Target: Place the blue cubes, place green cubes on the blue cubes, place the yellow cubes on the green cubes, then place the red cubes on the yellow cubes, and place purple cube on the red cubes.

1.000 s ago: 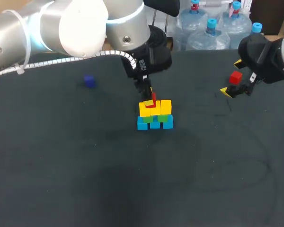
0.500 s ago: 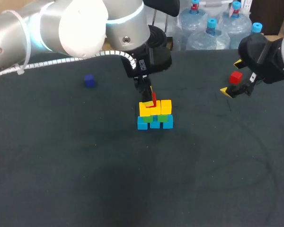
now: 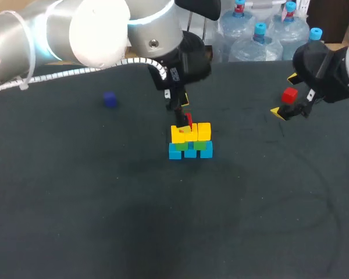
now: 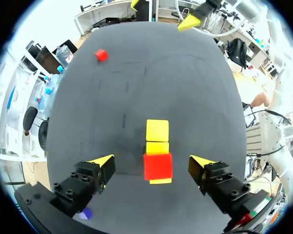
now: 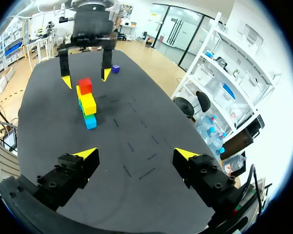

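Red cube — atop yellow cubes

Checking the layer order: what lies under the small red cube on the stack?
Small yellow cubes, with green cubes and blue cubes below them. The contact face itself is hidden by the red cube.
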`<state>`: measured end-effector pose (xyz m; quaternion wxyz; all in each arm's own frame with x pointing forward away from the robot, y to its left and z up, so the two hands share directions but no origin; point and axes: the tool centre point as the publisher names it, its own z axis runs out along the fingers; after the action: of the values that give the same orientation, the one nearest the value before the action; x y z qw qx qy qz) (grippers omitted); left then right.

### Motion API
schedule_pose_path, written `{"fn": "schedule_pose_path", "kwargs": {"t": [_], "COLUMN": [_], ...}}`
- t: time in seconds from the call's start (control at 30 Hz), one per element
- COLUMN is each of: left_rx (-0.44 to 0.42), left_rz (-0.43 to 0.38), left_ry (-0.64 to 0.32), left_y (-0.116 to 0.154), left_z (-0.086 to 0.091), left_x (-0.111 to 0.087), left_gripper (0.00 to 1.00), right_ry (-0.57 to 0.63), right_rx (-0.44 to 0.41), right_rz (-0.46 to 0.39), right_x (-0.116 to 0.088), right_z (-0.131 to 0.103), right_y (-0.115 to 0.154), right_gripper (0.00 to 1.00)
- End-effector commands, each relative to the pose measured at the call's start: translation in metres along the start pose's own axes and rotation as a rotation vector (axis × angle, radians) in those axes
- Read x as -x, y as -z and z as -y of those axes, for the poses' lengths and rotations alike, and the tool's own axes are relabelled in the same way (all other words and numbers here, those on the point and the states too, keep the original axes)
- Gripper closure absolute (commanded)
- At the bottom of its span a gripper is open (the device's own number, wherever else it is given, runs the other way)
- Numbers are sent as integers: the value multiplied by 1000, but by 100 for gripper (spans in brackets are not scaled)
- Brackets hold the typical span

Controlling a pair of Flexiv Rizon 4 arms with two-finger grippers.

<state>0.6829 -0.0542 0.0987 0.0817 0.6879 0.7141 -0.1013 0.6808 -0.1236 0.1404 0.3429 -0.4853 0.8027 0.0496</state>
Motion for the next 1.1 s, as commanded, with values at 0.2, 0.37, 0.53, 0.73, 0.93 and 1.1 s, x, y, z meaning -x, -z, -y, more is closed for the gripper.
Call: {"fn": "schedule_pose_path", "kwargs": {"t": [0.2,0.37,0.53,0.73,0.93,1.1], "left_rx": [74,122,192,304,396,480], "left_rz": [67,83,123,227,303,359], "left_ry": [8,26,63,125,179,235], "left_y": [46,64,78,98,119,131], "left_z": [2,-4,-9,-18,-25,-29], "left_x": [-12,-25,-42,-63,-79,-93], "left_gripper": [0,0,0,0,0,0], "right_ry": [-1,-1,-1,-1,-1,-1], "right_rx": [-165,-165,-165,-165,-165,-165], "right_rz": [1,1,1,1,1,1], "right_x": [-1,-1,-1,-1,-1,-1], "right_z": [-4,-4,-4,-4,-4,-4], "right_y": [0,0,0,0,0,0], "right_gripper": [0,0,0,0,0,0]}}
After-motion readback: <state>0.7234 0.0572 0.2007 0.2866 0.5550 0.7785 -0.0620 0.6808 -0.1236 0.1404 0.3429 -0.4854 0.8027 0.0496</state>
